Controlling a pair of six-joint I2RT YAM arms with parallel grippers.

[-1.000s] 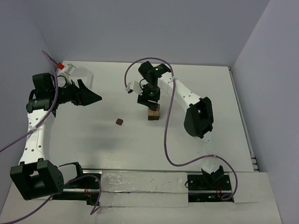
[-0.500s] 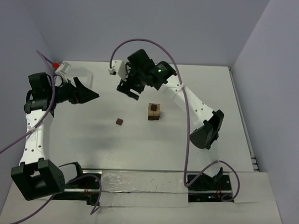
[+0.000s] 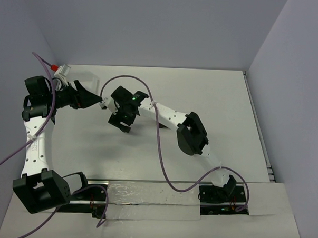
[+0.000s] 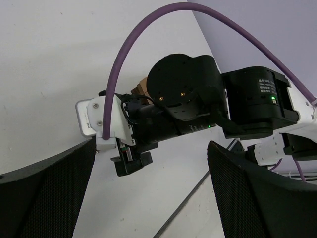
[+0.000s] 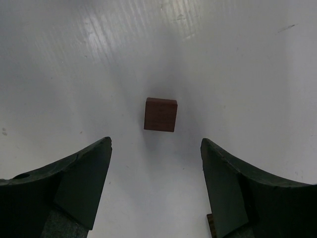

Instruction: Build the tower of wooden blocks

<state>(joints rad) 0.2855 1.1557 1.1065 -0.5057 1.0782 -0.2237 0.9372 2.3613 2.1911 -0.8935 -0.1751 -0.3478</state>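
Observation:
A single dark brown wood block [image 5: 160,114] lies on the white table, just ahead of my right gripper [image 5: 155,144] and centred in its gap. That gripper is open, empty and close above the table. In the top view the right gripper [image 3: 121,121] is stretched far to the left and hides this block. The tower is covered by the right arm there. Only a tan and brown corner of the tower [image 4: 140,89] shows behind the right wrist in the left wrist view. My left gripper [image 3: 93,97] is open and empty at the far left, pointing at the right wrist.
A clear plastic container [image 3: 90,77] stands at the back left, beside the left gripper. The right arm's purple cable [image 3: 163,151] loops over the middle of the table. A metal rail [image 3: 145,192] runs along the near edge. Grey walls close in the table.
My right arm has left the tower and swung left and nearer, ending above the loose dark brown block with its gripper open. My left arm has drawn slightly back to the left.

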